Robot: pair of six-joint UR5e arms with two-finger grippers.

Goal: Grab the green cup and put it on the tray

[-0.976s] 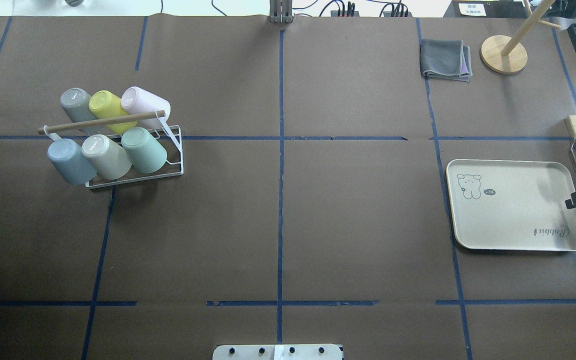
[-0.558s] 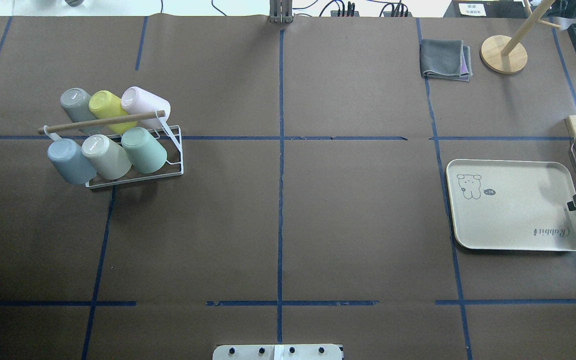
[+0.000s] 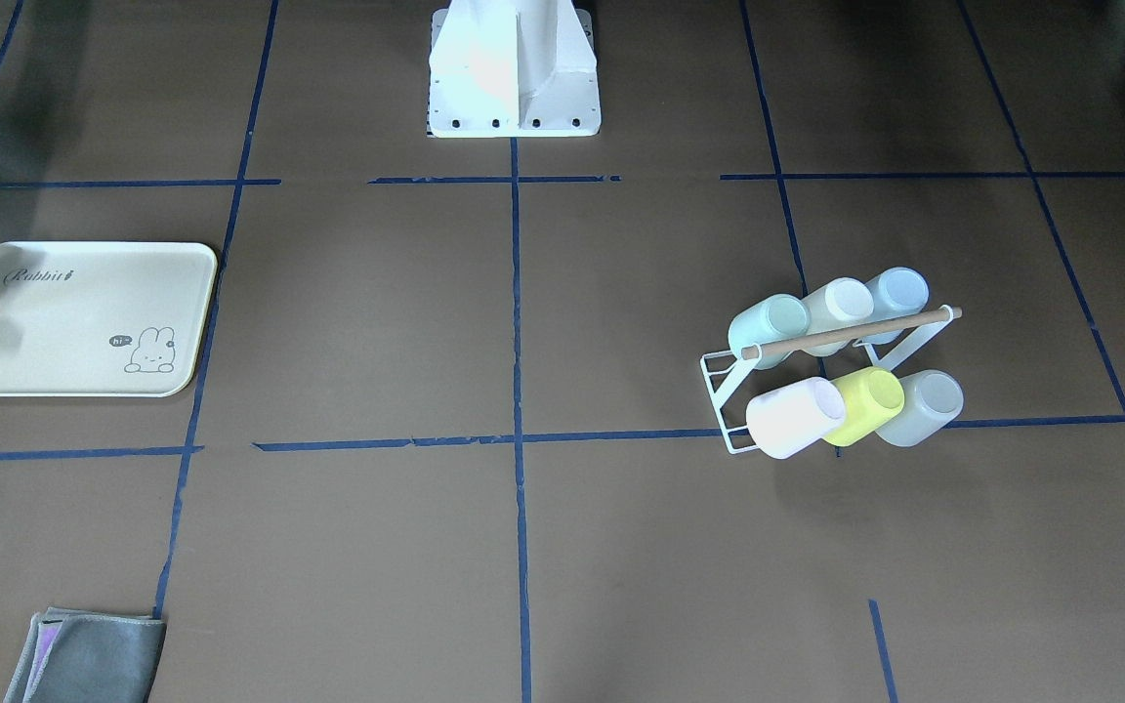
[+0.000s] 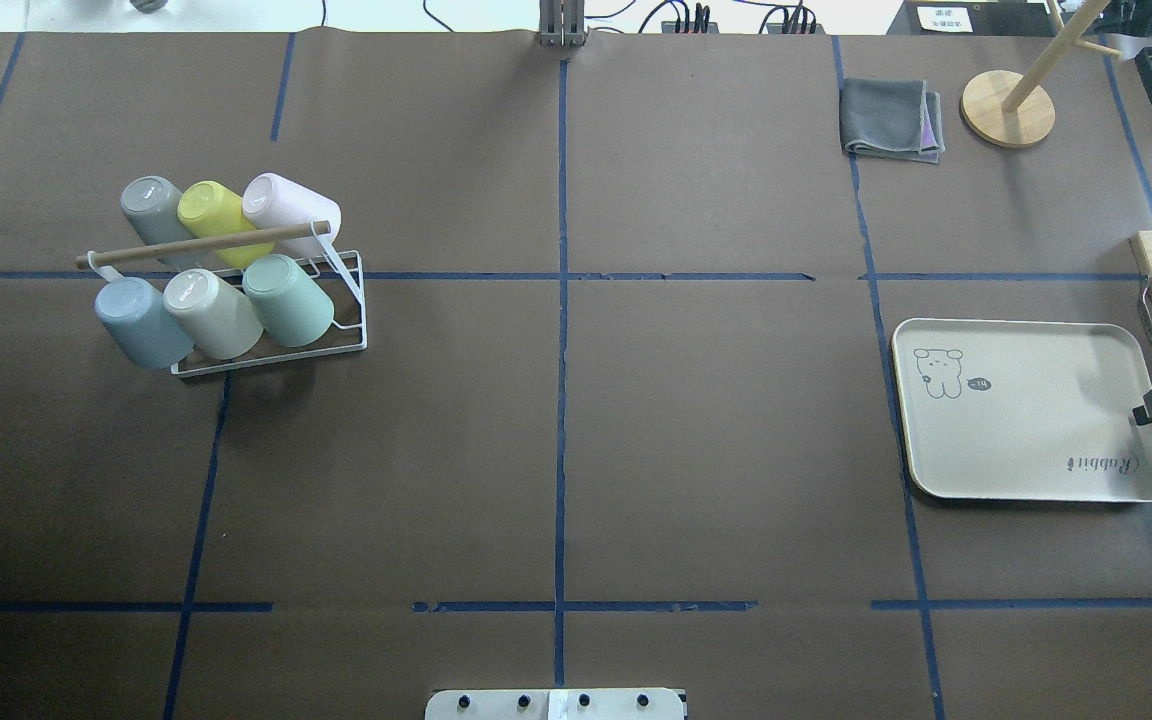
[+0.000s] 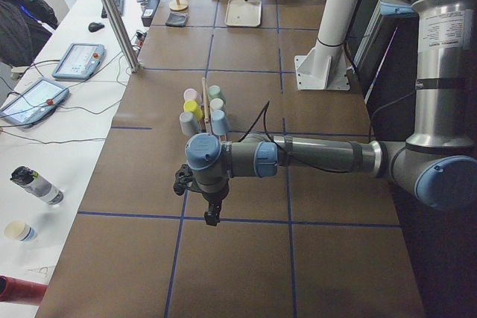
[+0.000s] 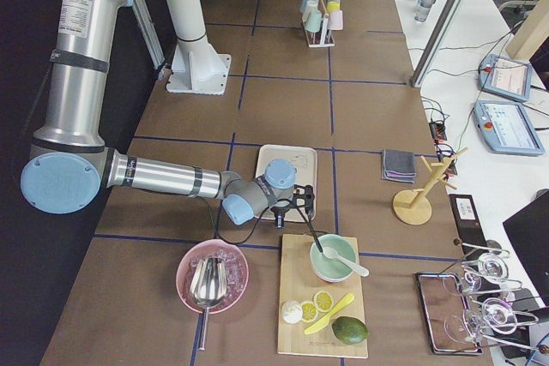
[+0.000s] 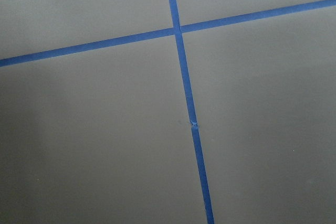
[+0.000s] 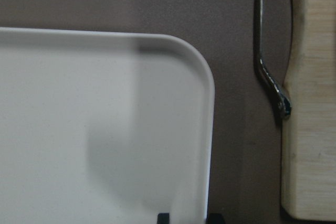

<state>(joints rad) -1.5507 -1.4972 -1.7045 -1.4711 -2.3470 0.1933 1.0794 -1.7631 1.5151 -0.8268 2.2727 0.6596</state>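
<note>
The left gripper (image 5: 209, 211) hangs at the near end; I cannot tell its width. The small mint-green plastic cup (image 4: 288, 300) leans bottom-up on the white wire rack (image 4: 276, 358), its long axis slanted. At the far right lies the cream rectangular tray (image 4: 1026, 420), with the right gripper (image 4: 1144, 408) at its edge, fingers apart and empty.

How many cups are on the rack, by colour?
green cup: 1
yellow cup: 1
pink cup: 1
blue cup: 1
cream cup: 1
grey cup: 1
Total: 6
</note>
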